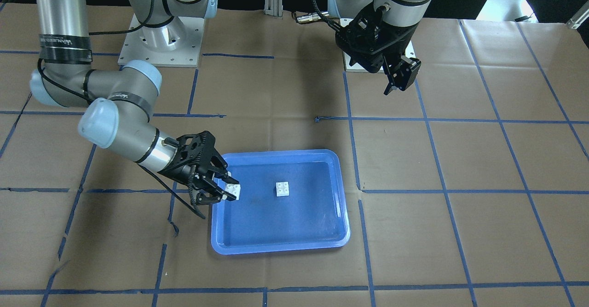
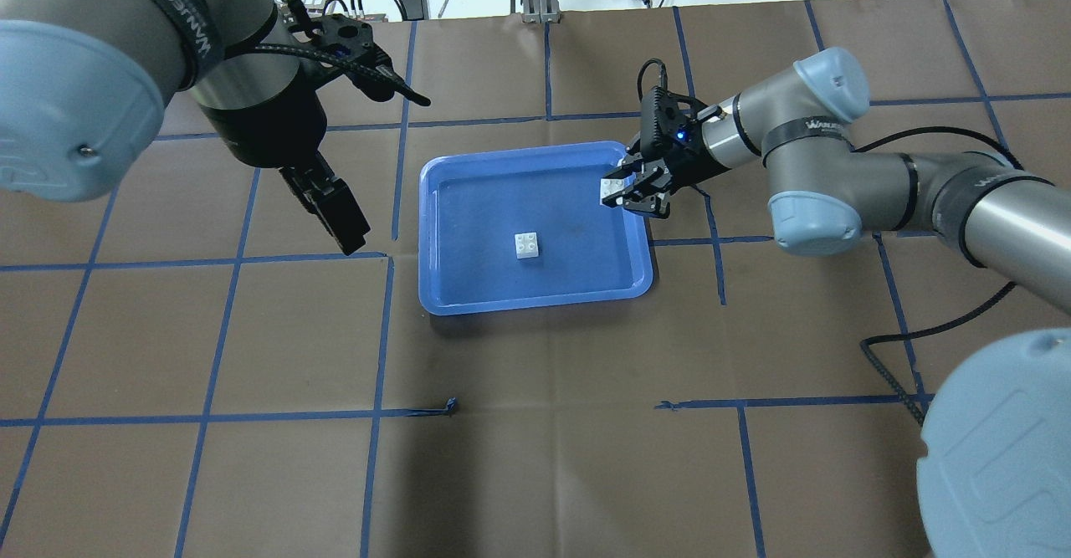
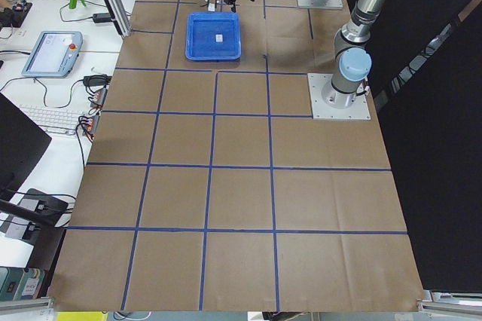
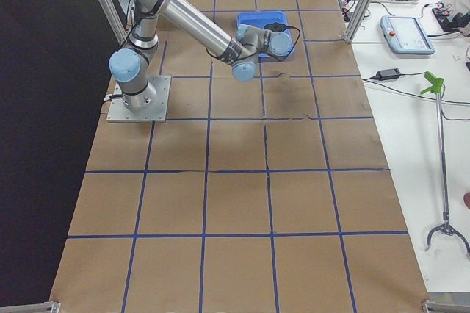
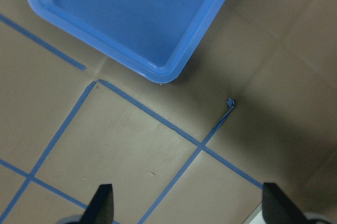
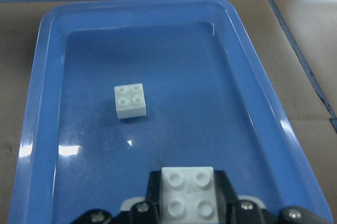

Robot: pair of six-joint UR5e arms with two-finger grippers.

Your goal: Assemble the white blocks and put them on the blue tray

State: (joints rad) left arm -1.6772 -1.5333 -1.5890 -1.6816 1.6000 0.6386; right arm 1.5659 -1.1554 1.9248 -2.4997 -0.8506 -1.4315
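One block (image 1: 282, 188) rests in blue tray (image 1: 276, 152) (right gripper (image 1: 232, 190) holds another).

My table (image 3: 181, 200) under brown paper (image 2: 535, 474), blue tape grid (image 3: 226, 165) across it, white desk (image 4: 404, 129) alongside with a keyboard (image 3: 53, 119), black screen (image 3: 437, 148) opposite.

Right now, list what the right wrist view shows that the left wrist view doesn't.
Only the right wrist view: the held white block clamped in the right gripper, and most of the blue tray. Only the left wrist view: the open, empty left gripper and a curled tape end on the table. Both: the tray and the loose white block lying in it.
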